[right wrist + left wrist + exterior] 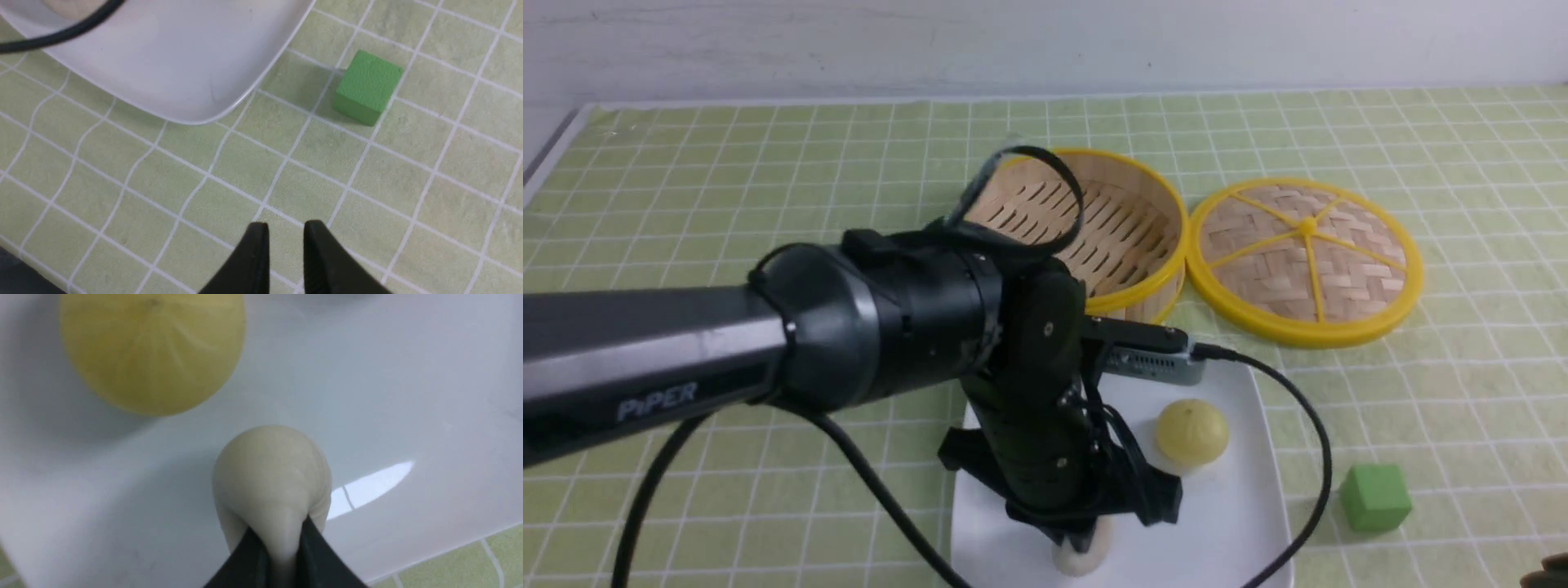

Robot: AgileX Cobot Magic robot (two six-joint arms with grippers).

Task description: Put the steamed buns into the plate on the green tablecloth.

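Steamed buns, one off-white and one pale yellow, show on the white square plate, which lies at the lower centre of the front view on the green tablecloth. The off-white bun is near the bottom edge of the frame, partly hidden by the left gripper. The jaws of that gripper are closed on it, and the left wrist view shows its soft top pinched between the two dark fingertips. The yellow bun sits well inside the plate, higher in the frame and to the right of the off-white one, with a gap between the two.

The left arm reaches in from the left edge and covers part of the plate, while a black cable loops over the plate's right side. At upper centre stands the yellow-rimmed bamboo steamer, with its woven lid just to its right. A green cube rests on the cloth at lower right, beyond the plate's edge. The right gripper has its jaws parted, with bare cloth visible between the fingertips.
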